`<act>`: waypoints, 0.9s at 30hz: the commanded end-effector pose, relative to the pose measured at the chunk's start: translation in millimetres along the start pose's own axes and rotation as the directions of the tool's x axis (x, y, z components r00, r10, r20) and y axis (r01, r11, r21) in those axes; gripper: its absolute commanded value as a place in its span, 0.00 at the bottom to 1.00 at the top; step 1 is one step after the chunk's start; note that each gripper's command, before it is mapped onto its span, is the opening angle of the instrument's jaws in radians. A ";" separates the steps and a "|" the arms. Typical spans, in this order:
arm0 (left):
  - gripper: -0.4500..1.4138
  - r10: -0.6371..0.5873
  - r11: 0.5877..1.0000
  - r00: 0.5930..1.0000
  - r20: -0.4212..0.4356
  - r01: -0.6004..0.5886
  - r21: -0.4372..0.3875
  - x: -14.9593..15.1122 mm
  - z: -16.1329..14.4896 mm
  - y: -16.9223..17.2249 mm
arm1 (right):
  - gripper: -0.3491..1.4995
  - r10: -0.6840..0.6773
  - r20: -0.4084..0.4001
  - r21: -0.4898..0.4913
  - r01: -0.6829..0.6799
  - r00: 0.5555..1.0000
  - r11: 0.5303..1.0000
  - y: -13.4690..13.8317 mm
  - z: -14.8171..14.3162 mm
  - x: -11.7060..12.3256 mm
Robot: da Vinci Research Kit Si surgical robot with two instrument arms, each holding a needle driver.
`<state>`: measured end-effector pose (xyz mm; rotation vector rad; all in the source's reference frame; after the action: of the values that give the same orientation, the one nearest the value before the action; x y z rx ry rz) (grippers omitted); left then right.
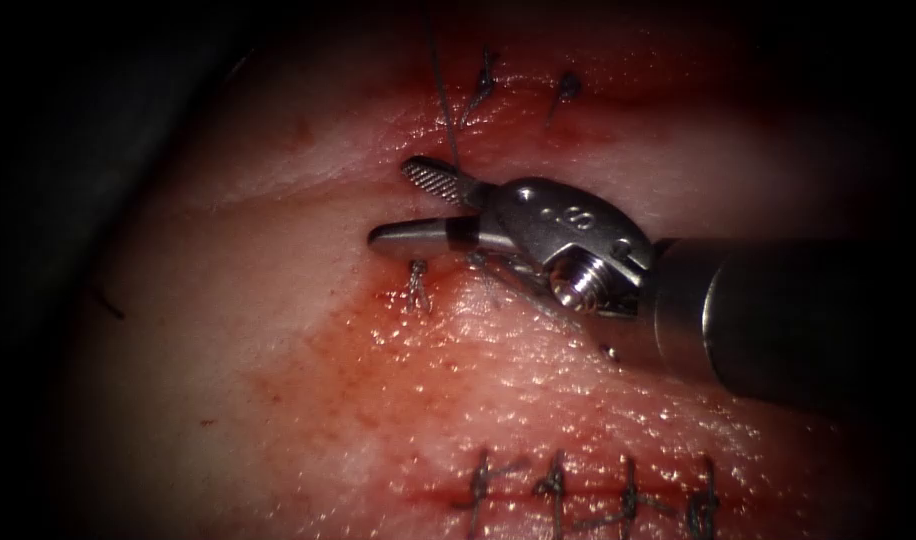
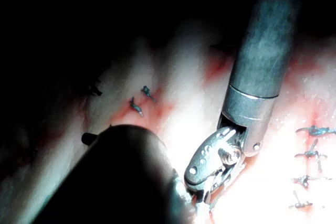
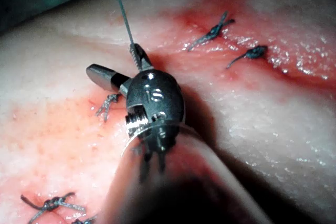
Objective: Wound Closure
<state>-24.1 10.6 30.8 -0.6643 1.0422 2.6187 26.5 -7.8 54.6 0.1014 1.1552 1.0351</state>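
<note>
Nearest us in the endoscope view, a finished row of knotted stitches (image 1: pixel 588 495) crosses a closed cut low on the tissue (image 1: pixel 278 400), which glistens wet with red fluid (image 1: pixel 378 330). Further in, the right tool (image 1: pixel 418 205) reaches in from the right with its two jaws spread apart, one serrated face turned up, the other smooth and lying close to the surface. We see nothing clamped between them; a strand of thread (image 1: pixel 443 110) runs down from above and passes at the base of the upper jaw, and we cannot tell whether it merely crosses there or is caught. Just below the lower jaw sits a short knotted tail (image 1: pixel 416 285). We cannot make out the needle. Beyond the jaws, two more cut thread ends (image 1: pixel 483 85) stand up from the far, reddened stretch of tissue. In the left wrist view a dark rounded shape (image 2: pixel 121 177) in front may be the left tool; we cannot tell how its jaws stand. We judge the thread light, limp and slick when wet, best taken squarely between the serrated faces; the tissue looks soft and easily torn.
</note>
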 end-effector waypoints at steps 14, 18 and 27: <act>0.00 -0.001 1.000 1.000 -0.009 0.001 0.003 0.8 0.2 0.1 | 0.71 -0.009 -0.002 0.005 0.009 1.000 1.000 0.3 2.0 -0.7; 0.00 0.000 1.000 1.000 -0.010 0.000 0.003 1.0 -0.1 0.0 | 0.65 -0.017 0.001 0.012 0.017 1.000 1.000 0.3 2.3 -0.9; 0.00 0.000 1.000 1.000 -0.016 0.000 0.007 1.1 -0.3 0.1 | 0.00 -0.015 0.002 0.012 0.015 1.000 1.000 0.4 2.5 -0.6</act>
<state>-24.3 10.1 29.8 -0.6823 1.0532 2.6144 27.4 -6.8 55.9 0.1013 1.1573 1.0158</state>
